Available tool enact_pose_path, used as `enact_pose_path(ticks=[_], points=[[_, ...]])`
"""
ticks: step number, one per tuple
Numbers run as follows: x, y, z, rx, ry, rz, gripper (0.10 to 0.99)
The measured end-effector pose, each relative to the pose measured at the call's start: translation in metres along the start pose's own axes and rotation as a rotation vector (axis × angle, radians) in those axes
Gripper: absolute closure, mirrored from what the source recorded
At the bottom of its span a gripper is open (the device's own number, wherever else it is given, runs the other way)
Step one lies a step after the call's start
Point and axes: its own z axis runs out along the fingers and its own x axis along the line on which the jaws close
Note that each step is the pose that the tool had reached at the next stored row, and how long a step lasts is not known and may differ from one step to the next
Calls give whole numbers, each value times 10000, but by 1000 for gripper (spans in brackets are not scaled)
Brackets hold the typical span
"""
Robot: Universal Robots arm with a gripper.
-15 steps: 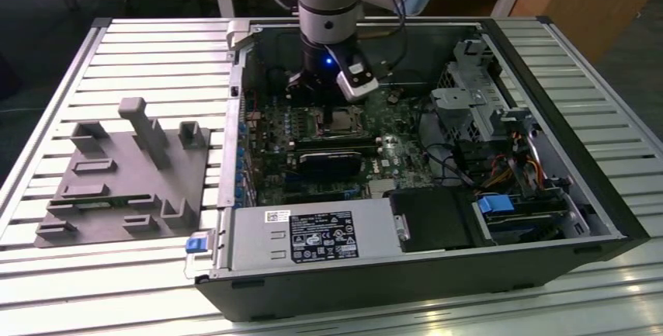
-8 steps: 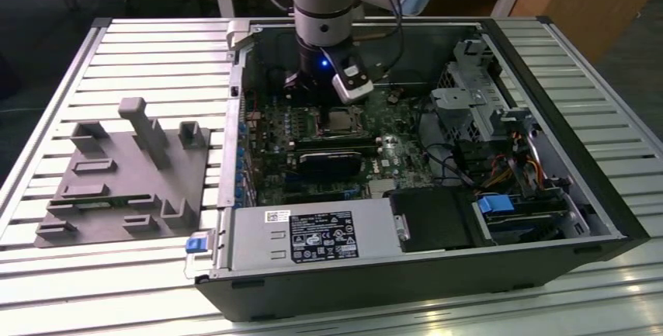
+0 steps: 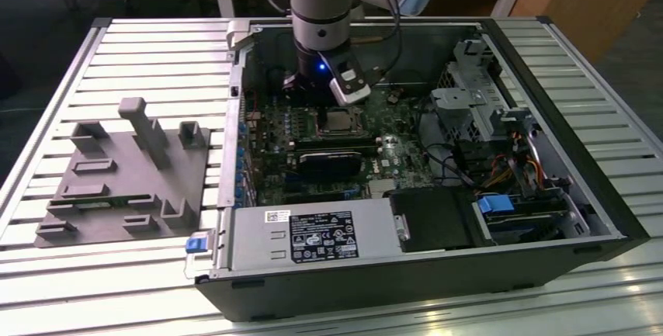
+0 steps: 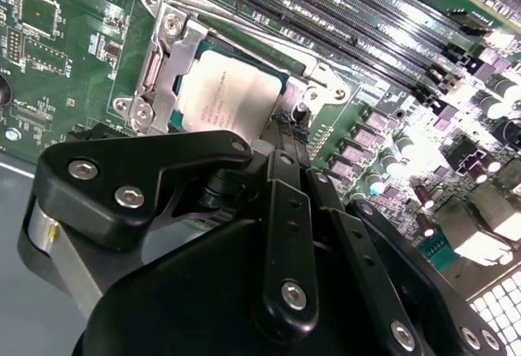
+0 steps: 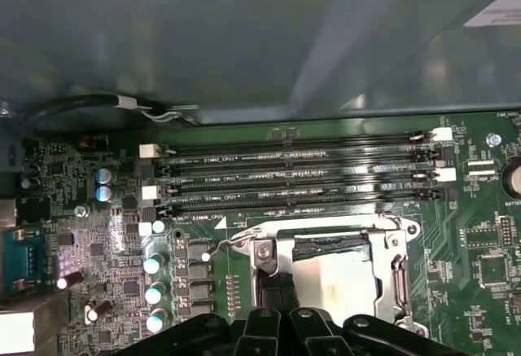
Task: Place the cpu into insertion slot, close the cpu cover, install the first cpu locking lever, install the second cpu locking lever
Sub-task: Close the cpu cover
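Note:
The cpu (image 4: 228, 91) (image 5: 342, 279) lies flat in the insertion slot (image 3: 337, 122) on the green board, its silver top showing. The cpu cover (image 4: 167, 63) (image 5: 400, 270) is down over it, framing the chip. A thin wire locking lever (image 5: 221, 244) sticks out at one corner of the socket. My gripper (image 4: 286, 132) (image 5: 277, 284) (image 3: 350, 91) is low over the socket's edge beside the chip. Its black fingers (image 5: 283, 291) are shut together with nothing seen between them. The fingers hide part of the socket's near edge.
Long black memory slots (image 5: 301, 177) run beside the socket. A black block (image 3: 329, 164) sits in front of the socket in the exterior view, with the power supply (image 3: 310, 235) and drive cage (image 3: 477, 95) also inside the open case. A grey fixture (image 3: 124, 173) lies on the slatted table at the exterior view's left.

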Motion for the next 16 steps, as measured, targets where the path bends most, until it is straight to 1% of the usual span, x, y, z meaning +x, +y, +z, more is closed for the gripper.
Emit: enact_pose_path(ticks=[1, 3, 6, 7, 8, 16], points=[[0, -3, 4, -16, 2, 0, 984], [0, -6, 8, -110, 10, 6, 984], [0, -12, 9, -352, 29, 18, 984], [-1, -16, 10, -422, 35, 22, 984], [-1, -20, 10, -468, 39, 24, 984], [-4, -68, 27, -679, 57, 35, 984]])
